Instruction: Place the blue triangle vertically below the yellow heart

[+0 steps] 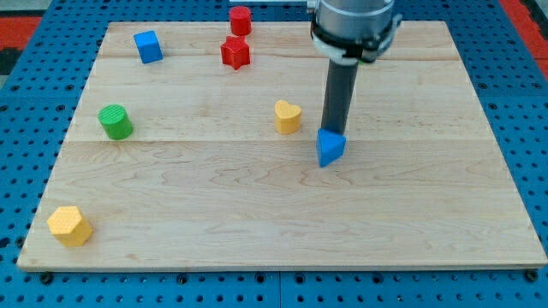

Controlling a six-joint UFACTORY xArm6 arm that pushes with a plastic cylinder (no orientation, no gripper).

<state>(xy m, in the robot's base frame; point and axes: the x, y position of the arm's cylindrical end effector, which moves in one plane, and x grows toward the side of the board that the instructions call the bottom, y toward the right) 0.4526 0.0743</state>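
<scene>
Blue triangle point(330, 147): centre-right of frame, just right of and slightly lower than yellow heart point(288, 116), not yet below it. My tip point(331, 131): a plain rod that grips nothing, its end at the triangle's upper edge, seemingly touching.

Risk: pressed off-centre, the triangle would probably pivot and slip aside; steered too high, it could nudge the heart.

Count: blue cube point(148, 46), one; red cylinder point(241, 19), one; red star-like block point(235, 53), one; green cylinder point(115, 121), one; yellow hexagon point(69, 225), one; wooden board point(411, 222), one
</scene>
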